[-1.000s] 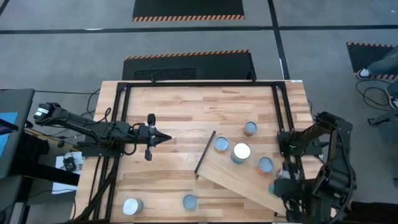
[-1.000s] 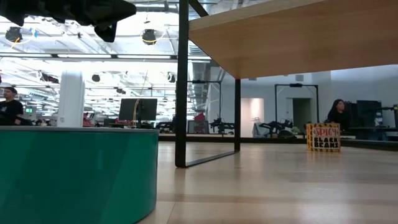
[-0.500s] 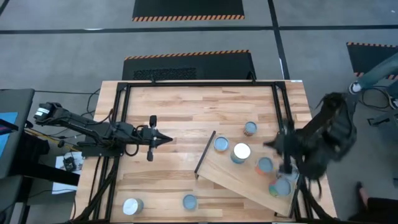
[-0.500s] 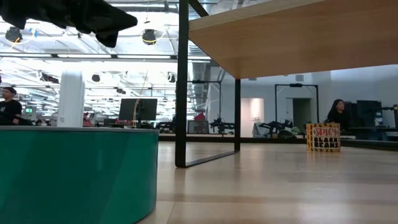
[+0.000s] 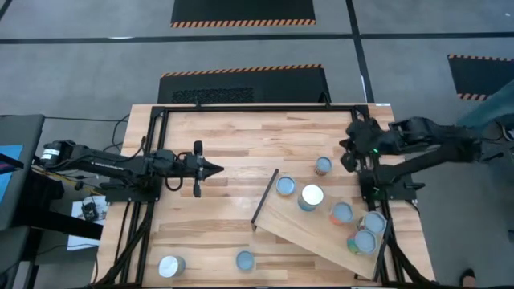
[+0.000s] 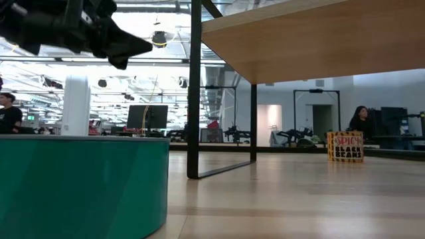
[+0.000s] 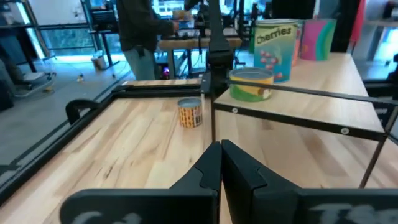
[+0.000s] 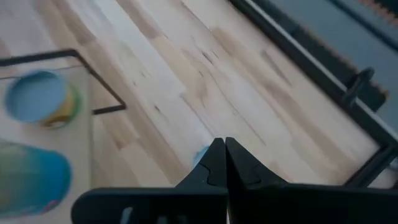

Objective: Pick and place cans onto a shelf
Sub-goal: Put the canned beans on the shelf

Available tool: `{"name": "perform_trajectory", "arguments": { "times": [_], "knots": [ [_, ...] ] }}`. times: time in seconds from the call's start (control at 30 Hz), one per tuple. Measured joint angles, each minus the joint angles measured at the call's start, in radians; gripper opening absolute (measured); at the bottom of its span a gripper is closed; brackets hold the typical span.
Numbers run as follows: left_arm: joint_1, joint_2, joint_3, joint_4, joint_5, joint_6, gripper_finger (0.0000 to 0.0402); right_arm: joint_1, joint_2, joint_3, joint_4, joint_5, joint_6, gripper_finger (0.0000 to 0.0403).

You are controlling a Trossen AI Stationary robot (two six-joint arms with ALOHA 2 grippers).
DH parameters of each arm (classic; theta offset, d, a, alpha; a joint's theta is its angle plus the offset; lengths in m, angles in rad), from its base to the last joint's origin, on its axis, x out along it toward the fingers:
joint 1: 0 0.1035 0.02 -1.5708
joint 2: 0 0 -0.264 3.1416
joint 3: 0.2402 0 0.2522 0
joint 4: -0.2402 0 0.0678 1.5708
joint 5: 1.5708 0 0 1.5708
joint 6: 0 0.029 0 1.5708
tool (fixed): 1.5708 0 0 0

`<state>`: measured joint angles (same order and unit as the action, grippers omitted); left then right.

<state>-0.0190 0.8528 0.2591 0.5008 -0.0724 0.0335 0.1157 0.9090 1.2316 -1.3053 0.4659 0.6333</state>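
Five small round tins point(image 5: 310, 196) already sit on my pale tilted wooden shelf board point(image 5: 299, 228) at about four o'clock. One orange-labelled tin point(image 5: 323, 166) stands on the table just beside it, and two silvery-topped tins point(image 5: 171, 266) wait at seven o'clock. My right gripper point(image 5: 347, 157) hovers near the orange one, pinched closed and empty. My left gripper point(image 5: 215, 169) idles at nine o'clock, closed too.

The left hand point(image 7: 221, 163) hangs closed over the desk point(image 7: 124, 155); ahead, one can point(image 7: 190, 112) stands beside the shelf point(image 7: 311, 81) holding five more.
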Motion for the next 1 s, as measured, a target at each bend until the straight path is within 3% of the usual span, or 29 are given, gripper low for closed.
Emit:
{"name": "perform_trajectory", "arguments": {
  "times": [0.23, 0.4, 0.73, 1.0],
  "knots": [
    [0.071, 0.000, -0.075, 0.099, 0.068, -0.028, 0.0000, -0.342, 0.036, -0.115, 0.094, -0.224, -0.142, 0.0004],
    [0.097, 0.000, -0.085, 0.097, 0.065, -0.010, 0.0000, -0.464, 0.088, -0.212, 0.205, -0.351, -0.187, 0.0004],
    [0.229, 0.000, -0.085, 0.085, 0.069, -0.080, 0.0000, -0.565, 0.229, -0.346, 0.332, -0.523, -0.170, 0.0005],
    [0.284, 0.000, -0.085, 0.063, 0.076, -0.085, 0.0000, -0.568, 0.222, -0.473, 0.408, -0.532, -0.034, 0.0029]
  ]
}}
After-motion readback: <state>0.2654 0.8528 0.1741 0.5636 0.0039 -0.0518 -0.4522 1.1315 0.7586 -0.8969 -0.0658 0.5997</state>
